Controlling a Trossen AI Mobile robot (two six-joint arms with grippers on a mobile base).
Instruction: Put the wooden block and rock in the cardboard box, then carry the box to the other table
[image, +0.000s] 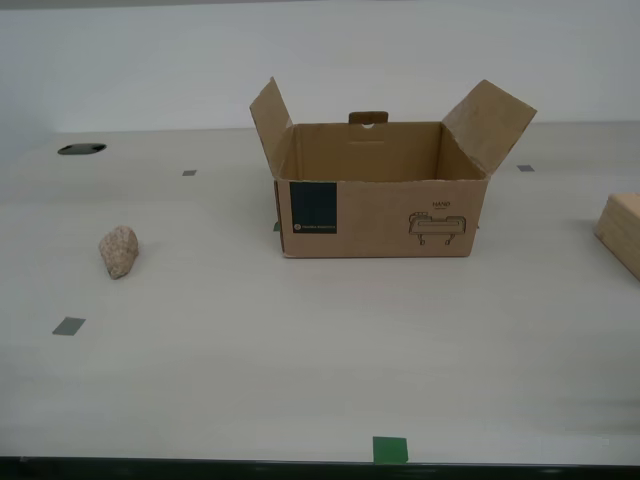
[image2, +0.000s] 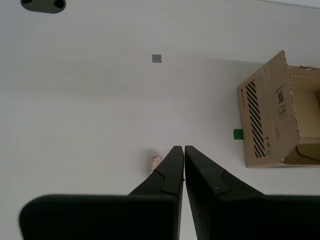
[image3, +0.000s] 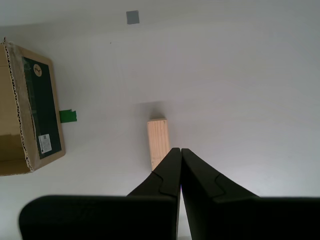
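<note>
The cardboard box (image: 380, 195) stands open in the middle of the off-white table (image: 300, 370), flaps up and nothing visible inside. The rock (image: 119, 250) lies toward the exterior view's left. The wooden block (image: 622, 232) is cut off at that view's right edge. No arm shows in the exterior view. My second gripper (image2: 181, 148) is shut and hovers above the table. The rock (image2: 156, 161) peeks out beside its fingers and the box (image2: 270, 115) stands further off. My first gripper (image3: 177, 150) is shut above the near end of the block (image3: 158, 140), beside the box (image3: 35, 120). The other table is out of view.
Grey tape squares (image: 68, 325) and green tape marks (image: 390, 449) dot the tabletop. A dark oval hole (image: 81, 149) sits at the far end on the exterior view's left. The table's front edge runs along the bottom of the exterior view.
</note>
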